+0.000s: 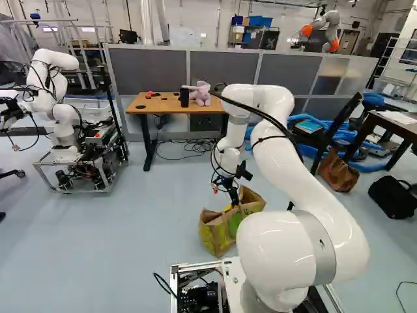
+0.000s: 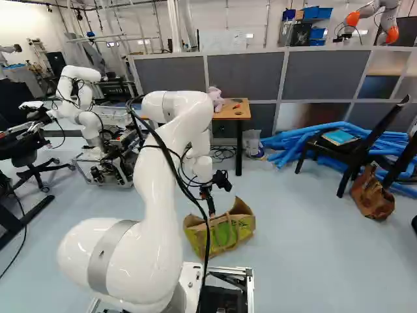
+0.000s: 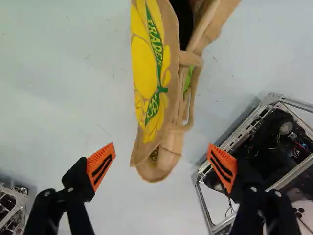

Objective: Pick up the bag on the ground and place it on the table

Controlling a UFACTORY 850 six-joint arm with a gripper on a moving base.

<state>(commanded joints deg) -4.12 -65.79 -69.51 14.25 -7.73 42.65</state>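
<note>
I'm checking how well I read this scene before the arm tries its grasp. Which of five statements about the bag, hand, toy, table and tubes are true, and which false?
1. The yellow-green bag stands on the floor. True.
2. The hand is clamped on one of the bag's handles. False: it is open, with neither finger touching the bag.
3. A pink plush toy sits on the wooden table. True.
4. The blue tubes are piled on the wooden table. False: they lie on the floor.
5. The bag has yellow and green print. True.
</note>
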